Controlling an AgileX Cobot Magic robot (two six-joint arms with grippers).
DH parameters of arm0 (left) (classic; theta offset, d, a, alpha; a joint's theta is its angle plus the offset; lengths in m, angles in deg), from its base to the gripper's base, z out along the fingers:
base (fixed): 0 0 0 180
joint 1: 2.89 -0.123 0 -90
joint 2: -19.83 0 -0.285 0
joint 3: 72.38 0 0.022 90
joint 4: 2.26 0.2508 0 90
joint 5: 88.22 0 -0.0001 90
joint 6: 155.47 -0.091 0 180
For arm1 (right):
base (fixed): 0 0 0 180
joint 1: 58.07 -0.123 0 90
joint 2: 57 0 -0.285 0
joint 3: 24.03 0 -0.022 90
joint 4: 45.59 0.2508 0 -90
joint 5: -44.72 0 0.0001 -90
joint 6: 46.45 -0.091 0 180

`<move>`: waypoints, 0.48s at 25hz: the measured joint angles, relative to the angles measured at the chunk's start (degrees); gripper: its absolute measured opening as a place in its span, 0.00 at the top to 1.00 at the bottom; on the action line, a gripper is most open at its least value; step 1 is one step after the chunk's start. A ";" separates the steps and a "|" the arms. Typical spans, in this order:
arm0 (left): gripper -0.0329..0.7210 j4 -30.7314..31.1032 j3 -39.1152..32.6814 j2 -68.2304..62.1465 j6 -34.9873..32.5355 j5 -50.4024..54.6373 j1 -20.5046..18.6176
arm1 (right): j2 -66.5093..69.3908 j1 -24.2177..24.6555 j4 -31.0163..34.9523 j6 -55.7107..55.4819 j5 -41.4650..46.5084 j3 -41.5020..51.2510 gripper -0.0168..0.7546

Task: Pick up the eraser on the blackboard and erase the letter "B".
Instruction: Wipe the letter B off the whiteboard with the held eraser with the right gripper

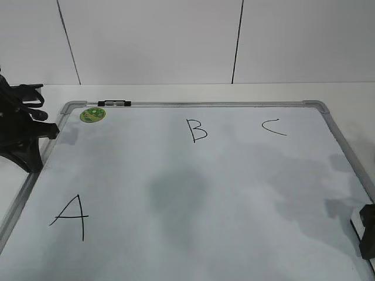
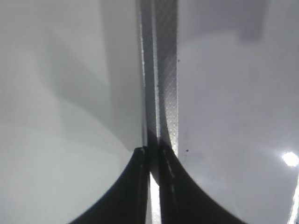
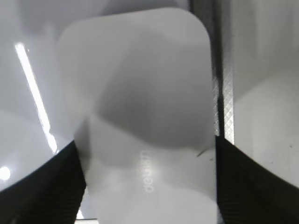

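**Right claw astride eraser at board's near-right corner; grasp not confirmed**

The blackboard (image 1: 246, 193) lay flat on the table, with the letter "B" (image 1: 197, 130) near its far edge, between the "A" (image 1: 71, 215) at the near left and the "C" (image 1: 273, 126) to the far right. The eraser (image 3: 140, 116) sat at the near-right corner, just beside the frame rail. The right gripper (image 3: 147, 186) stood with its jaws apart, one on each long side of the block; whether the pads touched the plastic could not be told. The left gripper (image 2: 154, 186) hung over the left frame rail with its jaws together, holding nothing.

Risks judged from this position:
- The right finger stood very near the frame rail; closing could catch the rail and skew the grip.
- The smooth shell could slip if clamped off-centre.
- The travel to the "B" was long and passed near the "C"; a low carry could smear it.
- A tilted felt base would wipe unevenly.
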 joint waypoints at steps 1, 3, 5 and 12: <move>0.93 0.00 0.00 0.00 0.00 0.00 0.00 | 0.00 0.00 0.00 0.14 0.00 0.00 0.20; 0.93 0.00 0.00 0.00 0.00 0.00 0.00 | 0.00 0.00 -0.11 0.59 0.00 0.00 0.24; 0.93 0.00 0.00 0.00 0.00 0.00 0.00 | 0.00 0.00 -0.22 1.06 0.00 0.00 0.26; 0.93 0.00 0.00 0.00 0.00 0.00 0.00 | 0.10 0.00 -0.12 0.96 1.21 -1.07 0.28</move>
